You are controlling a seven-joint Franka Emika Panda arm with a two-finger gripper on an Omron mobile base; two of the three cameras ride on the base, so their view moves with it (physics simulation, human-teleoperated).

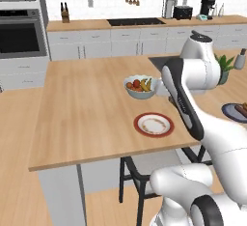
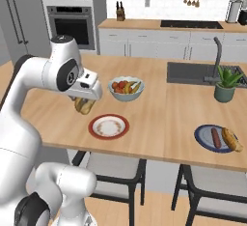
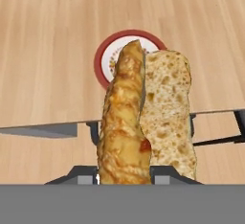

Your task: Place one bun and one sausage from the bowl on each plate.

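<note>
My pincer (image 2: 85, 105) is clenched on a golden bun (image 3: 143, 122), split lengthwise, held in the air over the wooden counter (image 1: 82, 109). In the right base view the bun hangs at about ten o'clock from the red-rimmed plate (image 2: 109, 126), near its edge; in the hand view the plate (image 3: 107, 55) lies past the bun's far tip. A pale bowl of fruit (image 2: 126, 88) stands at one o'clock from that plate. Well apart to the plate's three o'clock, the dark plate (image 2: 219, 138) carries a sausage (image 2: 215, 137) with another bun (image 2: 232, 140) just beside it, below a potted plant (image 2: 226, 86) by the sink (image 2: 193, 73).
</note>
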